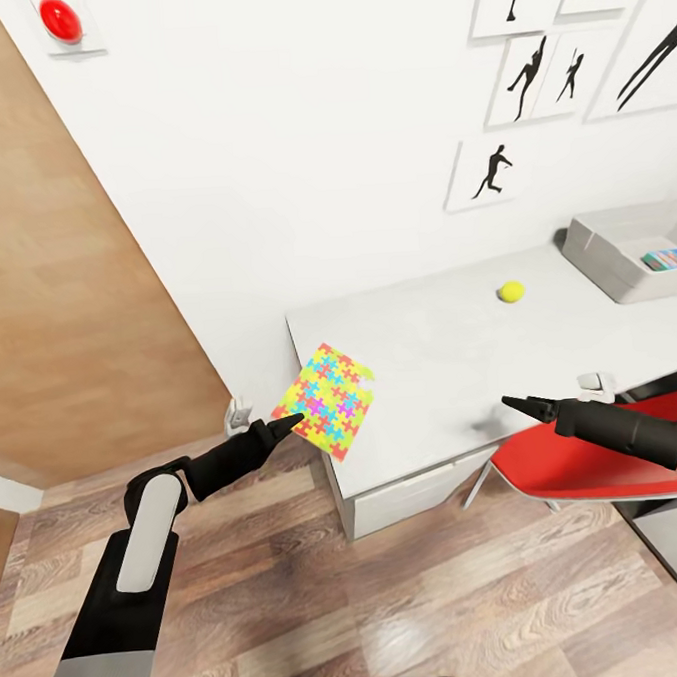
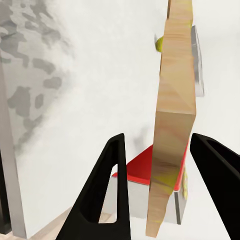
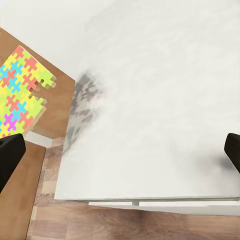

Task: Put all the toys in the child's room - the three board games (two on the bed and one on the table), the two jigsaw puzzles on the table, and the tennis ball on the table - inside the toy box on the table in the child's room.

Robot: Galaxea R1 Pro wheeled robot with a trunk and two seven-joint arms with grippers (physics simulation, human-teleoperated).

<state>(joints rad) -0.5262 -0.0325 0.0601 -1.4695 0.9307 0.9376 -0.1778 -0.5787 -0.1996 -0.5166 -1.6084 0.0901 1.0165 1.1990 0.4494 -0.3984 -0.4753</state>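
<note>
A jigsaw puzzle (image 1: 330,397) of bright interlocking pieces hangs tilted over the table's (image 1: 450,362) near left corner. My left gripper (image 1: 289,422) is shut on its outer edge. In the left wrist view the puzzle's wood-coloured edge (image 2: 172,125) stands between the two black fingers (image 2: 112,190). My right gripper (image 1: 513,403) hovers open over the table's front edge with nothing in it. The puzzle (image 3: 22,90) also appears in the right wrist view, off past the table's end. The tennis ball (image 1: 511,291) lies farther back on the table. The toy box (image 1: 614,252) stands at the back right with a blue box (image 1: 669,258) inside.
A red chair (image 1: 577,464) is tucked under the table below my right arm. A white wall with framed silhouettes runs behind the table. A wooden panel (image 1: 64,275) stands to the left, and wood floor lies in front.
</note>
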